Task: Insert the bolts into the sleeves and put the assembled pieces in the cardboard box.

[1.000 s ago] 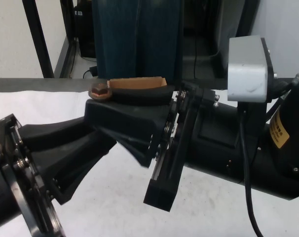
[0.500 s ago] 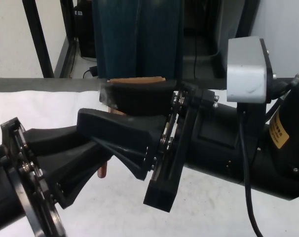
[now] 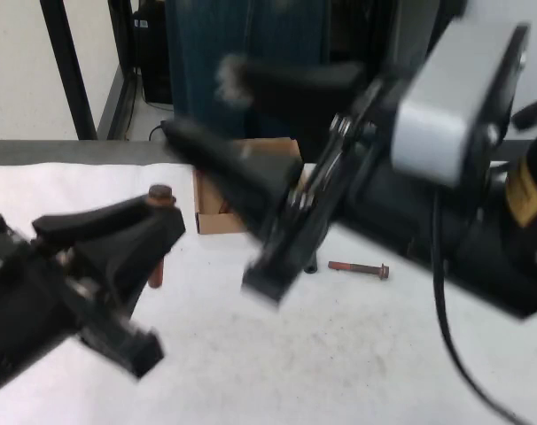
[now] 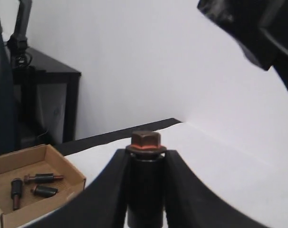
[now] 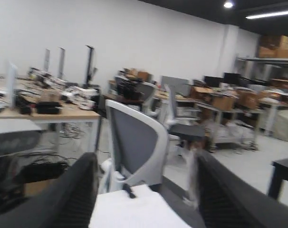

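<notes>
While the left gripper (image 4: 145, 164) was clamped on a dark sleeve (image 4: 145, 194) with a copper-coloured bolt (image 4: 145, 140) standing upright in it, hex head on the sleeve's top, the piece hung above the white bench (image 3: 366, 354), near the cardboard box (image 3: 217, 220) but outside it. Three dark pieces with copper-coloured ends (image 4: 33, 185) lay inside the box, and a loose bolt (image 3: 359, 268) lay on the bench nearby. The right gripper (image 5: 146, 159) was raised, its jaws spread wide with nothing between them.
</notes>
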`<action>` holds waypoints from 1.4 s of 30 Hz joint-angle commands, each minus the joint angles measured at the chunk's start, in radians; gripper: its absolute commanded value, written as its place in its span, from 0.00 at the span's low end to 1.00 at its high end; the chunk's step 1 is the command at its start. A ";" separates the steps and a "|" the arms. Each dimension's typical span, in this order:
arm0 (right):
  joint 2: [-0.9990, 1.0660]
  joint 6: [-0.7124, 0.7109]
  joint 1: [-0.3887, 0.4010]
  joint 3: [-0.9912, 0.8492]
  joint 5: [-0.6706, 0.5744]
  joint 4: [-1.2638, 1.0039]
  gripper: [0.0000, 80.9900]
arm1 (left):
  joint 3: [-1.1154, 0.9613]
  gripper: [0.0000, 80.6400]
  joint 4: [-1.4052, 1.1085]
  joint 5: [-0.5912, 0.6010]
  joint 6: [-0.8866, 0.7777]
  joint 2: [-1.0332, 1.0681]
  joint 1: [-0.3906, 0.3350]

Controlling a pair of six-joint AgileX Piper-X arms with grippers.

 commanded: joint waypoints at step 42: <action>-0.029 -0.157 -0.421 -0.157 0.171 0.716 0.70 | -1.377 0.01 0.638 -0.045 0.000 1.537 0.229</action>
